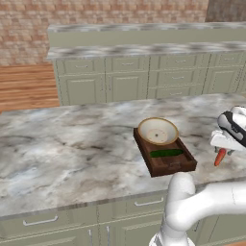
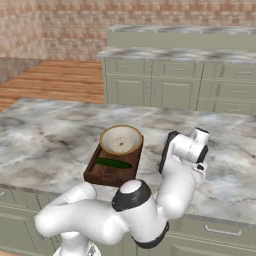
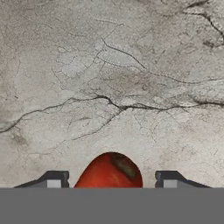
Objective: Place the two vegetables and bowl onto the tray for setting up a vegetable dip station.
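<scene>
The white arm rises from the base, bends at a dark elbow and reaches to the right side of the marble counter (image 1: 72, 144), with the hand pointing down toward the surface. The gripper (image 3: 111, 177) is low over the counter, and the orange-red carrot stick (image 3: 109, 173) lies between its two dark fingertips (image 3: 53, 180); small gaps show on both sides of the carrot, so the jaws are not pressed on it, and I cannot tell if they grasp it. In the left base view the carrot (image 1: 220, 157) shows just under the hand, well to the right of the tray (image 1: 185, 166). The dark wooden tray carries the tan bowl (image 1: 158, 130) at its far end and the green cucumber stick (image 1: 166, 153) lying across it, near the bowl.
</scene>
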